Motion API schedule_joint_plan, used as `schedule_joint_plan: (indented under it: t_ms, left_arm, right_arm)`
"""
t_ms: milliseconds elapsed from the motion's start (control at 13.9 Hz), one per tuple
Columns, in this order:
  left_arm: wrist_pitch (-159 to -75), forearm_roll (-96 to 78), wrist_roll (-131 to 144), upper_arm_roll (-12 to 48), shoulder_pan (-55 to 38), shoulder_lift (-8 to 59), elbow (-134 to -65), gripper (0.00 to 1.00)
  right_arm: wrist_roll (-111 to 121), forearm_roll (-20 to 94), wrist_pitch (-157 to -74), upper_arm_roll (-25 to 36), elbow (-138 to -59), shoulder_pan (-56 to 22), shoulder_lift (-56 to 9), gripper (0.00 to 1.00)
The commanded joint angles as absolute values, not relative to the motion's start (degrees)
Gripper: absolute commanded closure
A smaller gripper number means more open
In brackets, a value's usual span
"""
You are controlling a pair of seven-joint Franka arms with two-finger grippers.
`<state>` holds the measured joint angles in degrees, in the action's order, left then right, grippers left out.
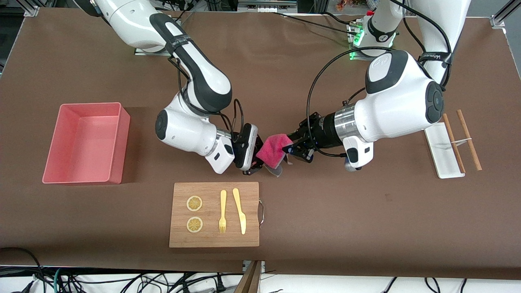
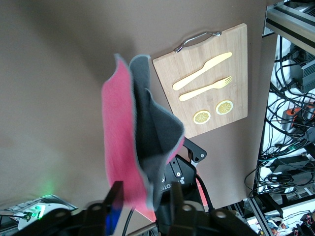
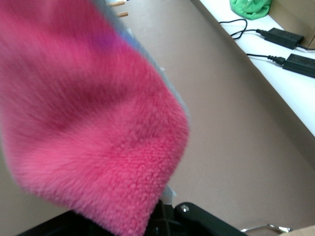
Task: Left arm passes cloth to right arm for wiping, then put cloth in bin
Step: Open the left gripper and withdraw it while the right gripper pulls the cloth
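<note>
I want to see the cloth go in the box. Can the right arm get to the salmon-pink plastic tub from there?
Probably yes. The right gripper is shut on the magenta-pink fabric cloth, and only bare brown table lies between it and the tub. The left gripper is at the cloth too.

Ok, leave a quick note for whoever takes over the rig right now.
Right gripper: shut on the cloth, in the air above the bare table just past the wooden board.
Left gripper: at the cloth's other edge, fingers part open, apparently letting go.
Bin: toward the right arm's end, nothing in it.
Done: cloth lifted, handover nearly complete.
Left: withdraw the left arm, wipe with the right, drop the cloth in the bin.
</note>
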<state>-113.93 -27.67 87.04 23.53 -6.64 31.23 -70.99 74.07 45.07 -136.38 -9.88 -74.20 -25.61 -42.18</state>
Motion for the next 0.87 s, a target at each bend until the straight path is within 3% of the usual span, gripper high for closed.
schedule_joint_plan:
  t_ms: [0, 433, 793]
  left_arm:
    - [-111.5, -28.0, 86.0, 24.0, -5.3, 31.4, -69.7, 0.0]
    - [-91.8, -23.2, 60.9, 23.7, 1.0, 28.2, -69.7, 0.0]
    - [-86.1, -11.8, 42.2, 23.8, 3.6, 25.9, -69.8, 0.0]
  right_arm:
    - [73.0, 46.1, -131.1, -7.2, -74.2, -25.7, -39.5, 1.0]
    - [68.8, 45.3, -115.9, 2.4, -80.8, -24.4, -30.5, 1.0]
    - [61.4, 37.5, -107.9, 5.4, -90.3, -20.5, -21.1, 1.0]
